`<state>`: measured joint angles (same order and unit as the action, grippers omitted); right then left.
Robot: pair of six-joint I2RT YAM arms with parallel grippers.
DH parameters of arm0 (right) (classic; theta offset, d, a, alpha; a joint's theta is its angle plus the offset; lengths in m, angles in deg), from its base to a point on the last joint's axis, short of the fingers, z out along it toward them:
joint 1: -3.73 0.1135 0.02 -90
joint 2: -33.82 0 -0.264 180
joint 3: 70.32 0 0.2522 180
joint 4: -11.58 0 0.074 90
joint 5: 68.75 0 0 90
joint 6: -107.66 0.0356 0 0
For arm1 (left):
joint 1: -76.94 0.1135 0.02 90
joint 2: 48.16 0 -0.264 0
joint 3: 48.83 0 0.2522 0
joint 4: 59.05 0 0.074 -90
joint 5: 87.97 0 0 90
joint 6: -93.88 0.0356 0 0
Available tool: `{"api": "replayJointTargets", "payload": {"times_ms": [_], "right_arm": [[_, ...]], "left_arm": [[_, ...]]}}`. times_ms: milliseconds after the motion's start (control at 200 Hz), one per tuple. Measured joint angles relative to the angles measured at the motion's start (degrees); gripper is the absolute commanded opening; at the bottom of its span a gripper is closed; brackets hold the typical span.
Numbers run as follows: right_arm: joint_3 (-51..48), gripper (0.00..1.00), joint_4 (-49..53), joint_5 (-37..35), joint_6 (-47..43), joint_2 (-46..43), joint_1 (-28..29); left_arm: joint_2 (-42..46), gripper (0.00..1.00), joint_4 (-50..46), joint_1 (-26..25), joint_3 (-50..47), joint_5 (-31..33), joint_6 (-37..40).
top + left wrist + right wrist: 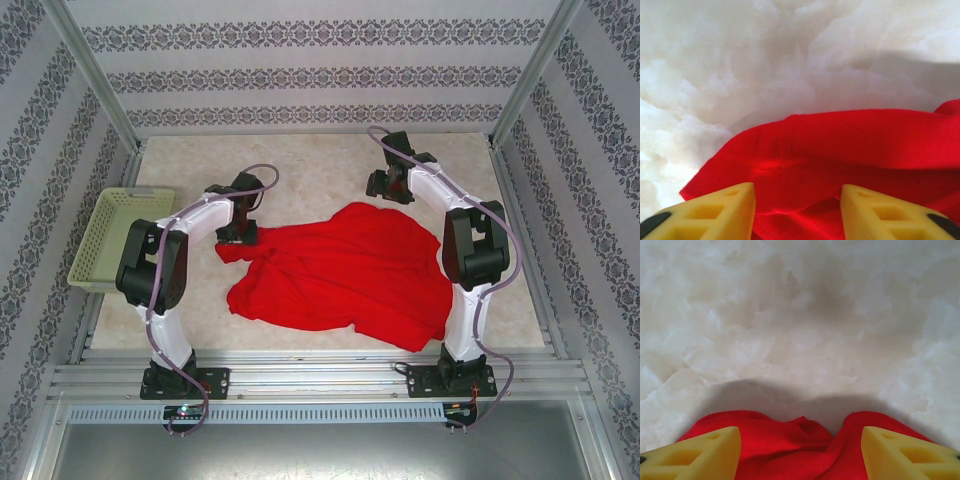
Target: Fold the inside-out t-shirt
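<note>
The bright red t-shirt (345, 268) lies crumpled and partly spread on the pale marbled table, its hem toward the near edge. My left gripper (238, 232) hangs over the shirt's far left corner. In the left wrist view that gripper (797, 202) is open, its yellow fingers (715, 212) wide apart with a fold of the red cloth (840, 145) between and beneath them. My right gripper (386, 190) is at the shirt's far edge. It is open too (800, 452), its fingers (900, 452) straddling a rumpled red edge (790, 440).
A pale green basket (112, 238) sits at the table's left side, close to the left arm. Bare tabletop (320, 165) stretches beyond the shirt to the back wall. Metal frame posts and patterned walls close in both sides.
</note>
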<state>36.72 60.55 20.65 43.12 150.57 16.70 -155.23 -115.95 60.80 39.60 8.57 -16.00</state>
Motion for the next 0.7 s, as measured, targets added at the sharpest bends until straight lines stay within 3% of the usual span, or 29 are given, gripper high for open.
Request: {"api": "replayJointTargets", "payload": {"times_ms": [525, 699], "right_arm": [[8.85, 0.65, 3.28, -0.07, 0.02, 8.48, -1.62], [12.39, 0.65, 4.9, -0.07, 0.07, 11.89, -1.6]], "left_arm": [[-4.87, 0.0, 0.07, 0.13, 2.19, -1.22, 0.42], [-4.48, 0.0, 0.61, 0.24, 1.88, -2.47, 0.09]]}}
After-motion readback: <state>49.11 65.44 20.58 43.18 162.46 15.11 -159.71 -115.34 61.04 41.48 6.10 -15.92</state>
